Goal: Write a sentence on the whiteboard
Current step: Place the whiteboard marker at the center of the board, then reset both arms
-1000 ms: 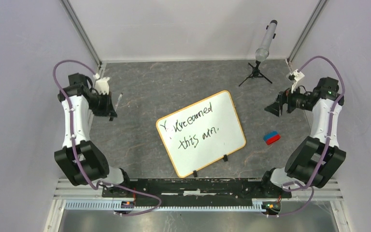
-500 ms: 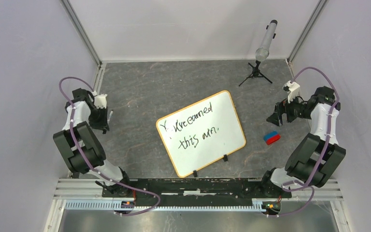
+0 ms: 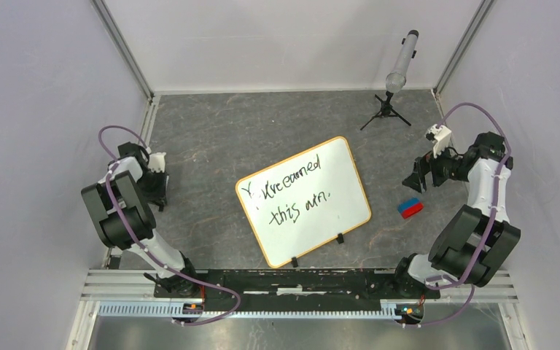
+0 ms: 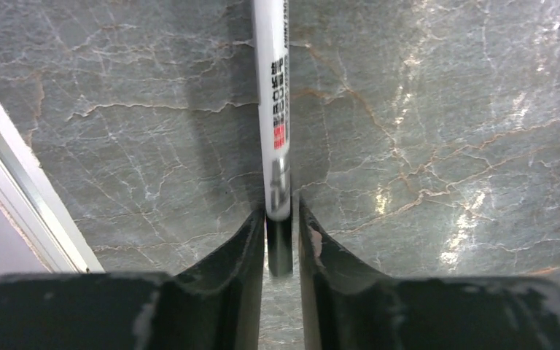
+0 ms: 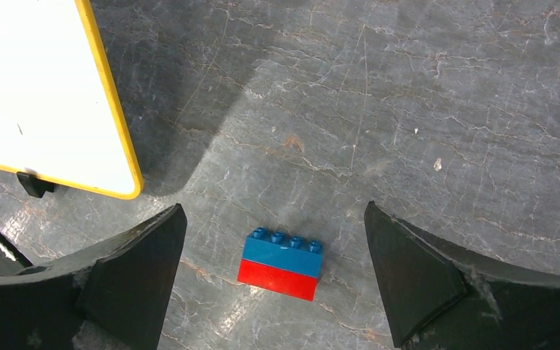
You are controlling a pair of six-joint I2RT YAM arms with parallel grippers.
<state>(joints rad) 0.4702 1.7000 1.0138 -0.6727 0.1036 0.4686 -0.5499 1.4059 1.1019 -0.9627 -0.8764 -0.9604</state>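
Note:
The whiteboard [image 3: 313, 219] lies slanted in the middle of the table, with its orange-tan frame and two black clip feet on the near edge. The sentence [image 3: 292, 191] runs across it in two slanted lines of black scrawl. My left gripper [image 3: 159, 193] is low at the table's left edge. In the left wrist view the left gripper [image 4: 280, 211] is opening slightly around the black end of a white marker [image 4: 275, 87], which points away just above the table. My right gripper [image 3: 416, 175] is open and empty to the right of the board. One corner of the board shows in the right wrist view [image 5: 36, 87].
A blue and red brick [image 3: 410, 208] lies right of the board and shows below my open right gripper [image 5: 274, 211] as the same brick [image 5: 280, 255]. A grey tube on a small black tripod [image 3: 397, 73] stands at the back right. A metal rail [image 4: 14, 197] borders the table's left edge.
My left arm has folded back and down to the table's left edge, carrying the marker with it. My right gripper has drawn back slightly and lowered. The board and the writing have not moved.

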